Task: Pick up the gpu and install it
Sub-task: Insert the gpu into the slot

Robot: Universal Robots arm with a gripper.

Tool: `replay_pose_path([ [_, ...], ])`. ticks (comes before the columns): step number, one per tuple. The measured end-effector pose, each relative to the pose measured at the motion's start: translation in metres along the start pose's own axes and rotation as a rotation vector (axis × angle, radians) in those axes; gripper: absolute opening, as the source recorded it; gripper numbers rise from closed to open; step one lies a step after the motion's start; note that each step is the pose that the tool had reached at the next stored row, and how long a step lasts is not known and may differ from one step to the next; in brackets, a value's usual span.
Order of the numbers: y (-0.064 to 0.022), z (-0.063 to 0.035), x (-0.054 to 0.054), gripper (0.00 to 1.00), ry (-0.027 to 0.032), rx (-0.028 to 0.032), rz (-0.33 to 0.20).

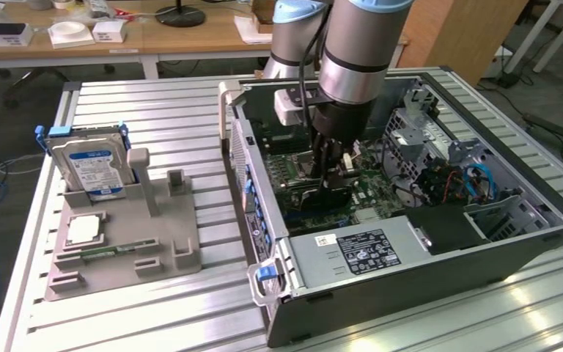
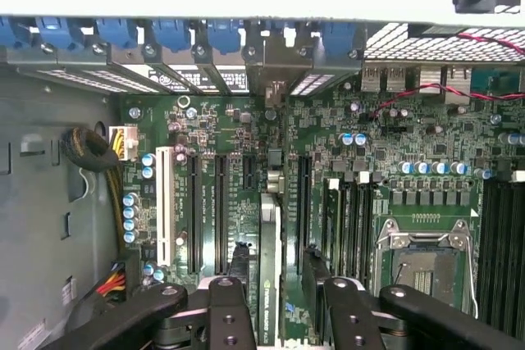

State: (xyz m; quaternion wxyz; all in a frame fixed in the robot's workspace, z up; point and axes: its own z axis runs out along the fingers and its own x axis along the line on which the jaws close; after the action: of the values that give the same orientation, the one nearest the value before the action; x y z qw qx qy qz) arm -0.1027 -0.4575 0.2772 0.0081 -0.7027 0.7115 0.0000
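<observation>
Thin flat dark circuit card, the gpu [image 2: 268,268]: stands on edge over the green motherboard [image 2: 246,161], long axis in line with the black expansion slots [image 2: 220,211], far end with silvery metal bracket pointing at the case's rear slot wall. Edge seen narrow, black with small pale lettering.

Black two-fingered gripper [image 2: 279,305]: part open astride the gpu, one finger on each side; in the exterior view, lowered inside the open black metal computer case [image 1: 516,253].

White plastic slot [image 2: 170,211]: beside the black ones. Silver square processor socket [image 2: 426,264]: well apart.

Grey moulded plastic holder tray [image 1: 169,257]: on the ribbed aluminium table, at the exterior view's left. Carries thick silver hard drive with blue-white label [image 1: 91,170], upright, and small square silver processor chip [image 1: 84,229], flat.
</observation>
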Motion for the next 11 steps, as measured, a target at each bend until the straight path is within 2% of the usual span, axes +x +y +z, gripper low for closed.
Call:
replay_pose_path([
  [1,0.0000,0.0000,0.0000,0.38,0.0000,0.0000,0.000],
  [2,0.0000,0.0000,0.0000,0.32,0.0000,0.0000,0.000],
  [4,0.0000,-0.0001,0.0000,0.32,0.0002,0.0000,0.000],
  [7,0.0000,-0.0001,0.0000,0.14,0.0001,0.0000,0.000],
  [11,0.0000,-0.0001,0.0000,0.10,0.0002,-0.0001,0.000],
])
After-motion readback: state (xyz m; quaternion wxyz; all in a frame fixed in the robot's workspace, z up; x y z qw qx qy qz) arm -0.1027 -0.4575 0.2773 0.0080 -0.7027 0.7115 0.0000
